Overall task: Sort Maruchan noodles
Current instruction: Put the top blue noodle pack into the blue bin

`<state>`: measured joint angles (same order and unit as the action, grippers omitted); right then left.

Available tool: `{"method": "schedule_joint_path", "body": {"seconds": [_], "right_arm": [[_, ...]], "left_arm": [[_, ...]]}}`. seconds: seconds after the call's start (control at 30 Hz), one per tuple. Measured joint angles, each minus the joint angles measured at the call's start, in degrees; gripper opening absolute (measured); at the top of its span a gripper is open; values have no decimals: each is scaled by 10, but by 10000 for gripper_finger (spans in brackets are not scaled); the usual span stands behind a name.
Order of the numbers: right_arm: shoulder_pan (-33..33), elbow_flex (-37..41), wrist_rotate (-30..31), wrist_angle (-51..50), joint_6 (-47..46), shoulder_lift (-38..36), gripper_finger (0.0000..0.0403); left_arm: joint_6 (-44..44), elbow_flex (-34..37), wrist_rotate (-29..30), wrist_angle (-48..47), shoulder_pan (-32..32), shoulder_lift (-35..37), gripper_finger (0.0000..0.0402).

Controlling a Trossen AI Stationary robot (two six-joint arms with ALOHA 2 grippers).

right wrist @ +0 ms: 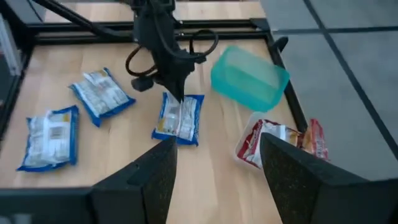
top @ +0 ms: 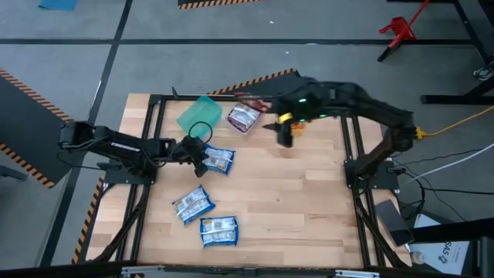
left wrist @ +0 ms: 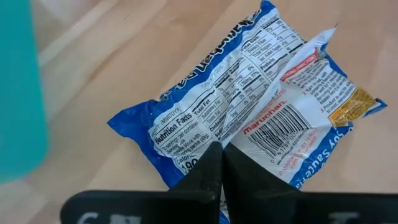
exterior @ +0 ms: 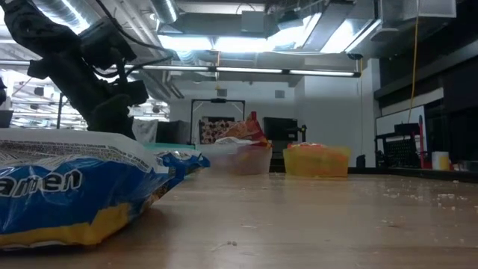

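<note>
One blue packet (left wrist: 249, 106), left gripper (left wrist: 217, 163) pinching middle seam

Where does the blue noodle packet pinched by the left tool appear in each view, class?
High view: blue packet left of centre, at the left tool.
Low view: cannot tell which packet it is.
Left wrist view: centre.
Right wrist view: centre-left.
Shared landmark: green bin beside it.

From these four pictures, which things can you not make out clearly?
- Blue packet, left wrist view: near edge hidden by the shut left gripper.
- Yellow bin, high view: mostly covered by the right gripper.
- Red packets, low view: far off, labels unreadable.
</note>
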<state>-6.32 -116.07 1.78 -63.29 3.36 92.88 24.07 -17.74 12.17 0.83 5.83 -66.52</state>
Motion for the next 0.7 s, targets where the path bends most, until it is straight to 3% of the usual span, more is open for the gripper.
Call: {"method": "schedule_joint_path", "body": {"seconds": [0.1, 0.23, 0.33, 0.43, 0.57, 0.7], "right_arm": [[1, 55, -3, -15, 2, -47, 216], [-1, 238, 7, 77, -15, -135, 216], [-1, 425, 6, 277, -40, -207, 216], [8, 604, 1, 556, -62, -226, 216], [12, 761, -23, 907, -55, -169, 216], [11, 815, -16, 1095, -41, -66, 216]], "left_arm": [[13, 1, 2, 24, -11, -1, 0], [27, 1, 16, 40, -22, -1, 0], [29, 1, 20, 46, -27, 0, 0], [43, 1, 21, 51, -29, 0, 0], [56, 0, 25, 61, -29, 0, 0], [70, 0, 39, 71, -29, 0, 0]]}}
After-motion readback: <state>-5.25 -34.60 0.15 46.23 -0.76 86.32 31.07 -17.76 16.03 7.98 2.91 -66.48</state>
